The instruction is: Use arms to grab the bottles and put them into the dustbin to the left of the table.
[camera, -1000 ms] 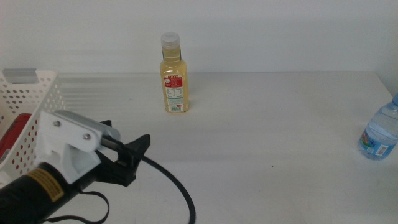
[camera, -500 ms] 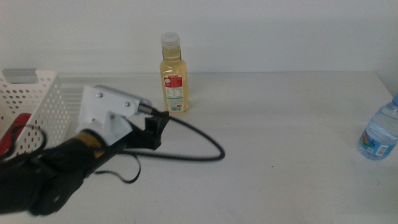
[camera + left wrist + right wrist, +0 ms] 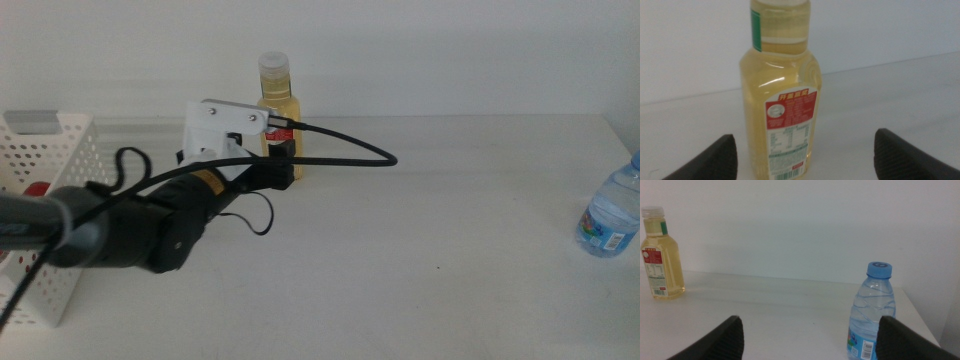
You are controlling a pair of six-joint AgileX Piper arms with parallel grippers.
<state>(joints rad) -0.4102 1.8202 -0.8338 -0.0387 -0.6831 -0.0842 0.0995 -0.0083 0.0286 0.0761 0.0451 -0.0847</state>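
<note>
left pincer (image 3: pixel 283 165) hides yellow bottle's (image 3: pixel 277 105) base.

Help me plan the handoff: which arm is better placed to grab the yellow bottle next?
Left. Its pincer is open right at the yellow bottle, which stands between its jaws in the left wrist view. The right pincer sees that bottle far across the table, with the water bottle closer.

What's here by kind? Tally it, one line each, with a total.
Bottles: 2, the yellow bottle and the water bottle
Basket: 1
Red item in the basket, mostly hidden: 1
Grippers: 2, the left gripper open at the yellow bottle, the right gripper open, back from the water bottle
Total: 6
</note>
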